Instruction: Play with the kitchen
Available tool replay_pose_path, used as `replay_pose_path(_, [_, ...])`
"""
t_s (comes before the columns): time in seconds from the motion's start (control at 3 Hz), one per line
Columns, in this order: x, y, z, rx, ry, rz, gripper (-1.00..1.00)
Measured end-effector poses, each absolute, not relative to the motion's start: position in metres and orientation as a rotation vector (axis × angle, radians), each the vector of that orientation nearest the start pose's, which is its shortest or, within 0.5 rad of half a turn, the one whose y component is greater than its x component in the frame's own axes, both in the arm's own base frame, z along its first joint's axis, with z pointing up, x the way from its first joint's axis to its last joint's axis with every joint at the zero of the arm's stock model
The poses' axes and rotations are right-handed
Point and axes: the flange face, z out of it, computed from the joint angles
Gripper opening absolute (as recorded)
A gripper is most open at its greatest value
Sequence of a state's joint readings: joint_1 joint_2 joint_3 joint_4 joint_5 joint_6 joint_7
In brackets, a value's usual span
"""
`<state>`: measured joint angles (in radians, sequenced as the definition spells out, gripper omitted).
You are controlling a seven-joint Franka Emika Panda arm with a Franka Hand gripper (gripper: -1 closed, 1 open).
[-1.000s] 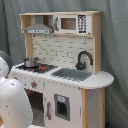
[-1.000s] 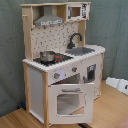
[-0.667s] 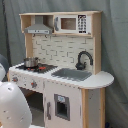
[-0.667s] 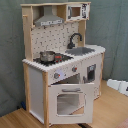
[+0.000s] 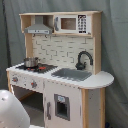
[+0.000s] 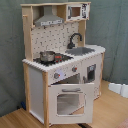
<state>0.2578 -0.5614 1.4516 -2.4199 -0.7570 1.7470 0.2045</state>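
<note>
The gripper was still clear of the kitchen, so approaching the kitchen (image 6: 60, 65) slowly toward its oven door (image 6: 69, 102) seemed wisest.

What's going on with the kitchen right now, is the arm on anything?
Nothing is being handled. The kitchen stands untouched in both exterior views, with a small metal pot on the stovetop and the oven door hanging ajar in the second exterior view. A white rounded part of the robot shows, at the first exterior view's lower left, clear of the kitchen. The gripper is at the right edge of the second exterior view.
</note>
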Motion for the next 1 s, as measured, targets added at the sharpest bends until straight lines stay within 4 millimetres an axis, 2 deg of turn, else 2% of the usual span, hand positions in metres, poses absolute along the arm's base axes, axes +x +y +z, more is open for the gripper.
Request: replay_pose_path(1.0, [0.002,0.416,0.34,1.092,1.423,0.579,1.0])
